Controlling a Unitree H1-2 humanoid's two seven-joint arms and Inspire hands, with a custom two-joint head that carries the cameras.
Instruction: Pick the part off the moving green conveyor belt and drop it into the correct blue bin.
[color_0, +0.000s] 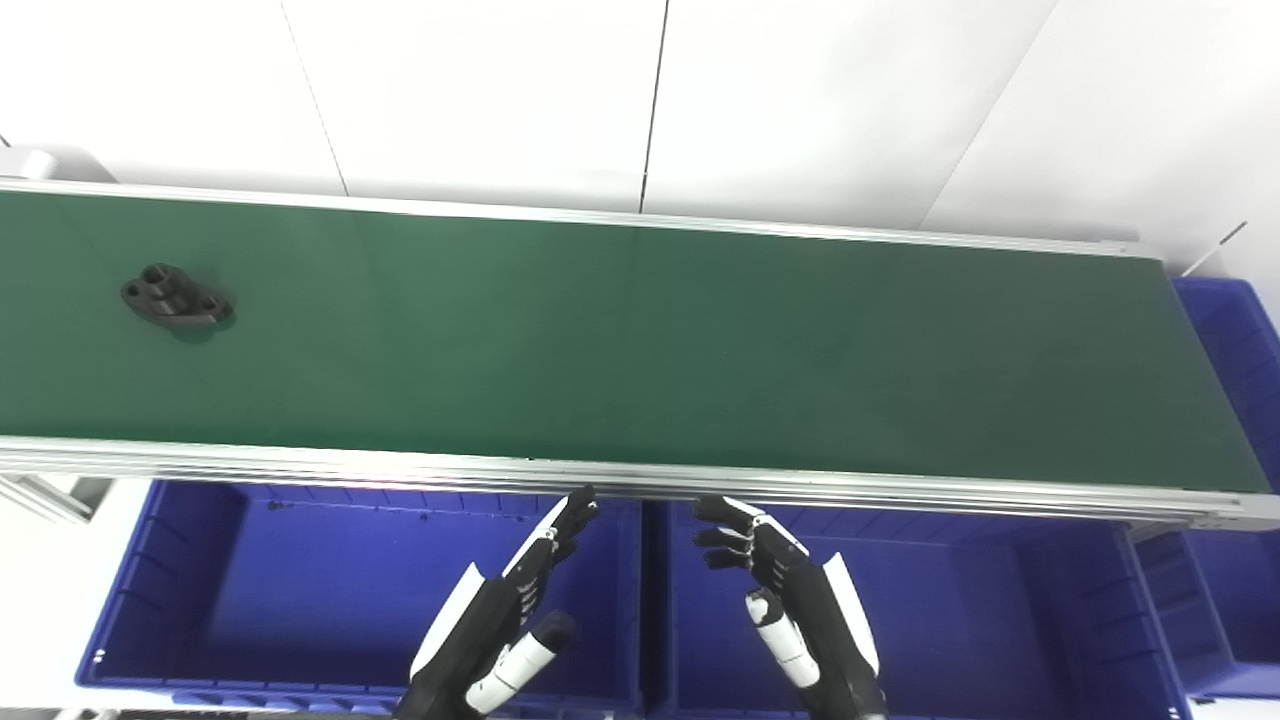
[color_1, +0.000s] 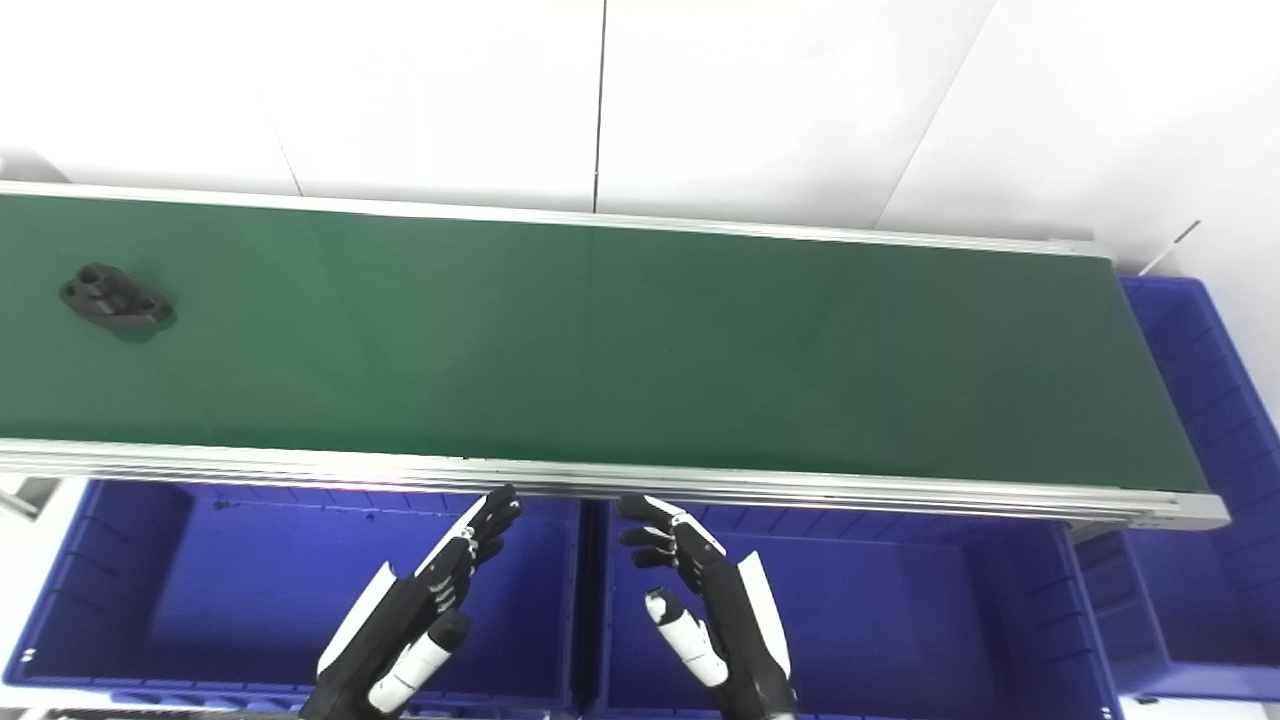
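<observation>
The black part (color_0: 176, 298) rides the green conveyor belt (color_0: 640, 340) far to my left, long axis along the belt, nearer my left hand (color_0: 505, 620); both it and my right hand (color_0: 790, 610) wait spread, holding nothing.

Your left hand (color_0: 500, 620) and right hand (color_0: 790, 600) hover side by side, palms facing each other, fingers apart and extended forward, holding nothing.

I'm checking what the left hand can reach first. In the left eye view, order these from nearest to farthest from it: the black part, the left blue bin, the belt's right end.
1. left blue bin, directly beneath the left hand.
2. black part, far left on the green conveyor belt.
3. belt's right end, far right.
</observation>
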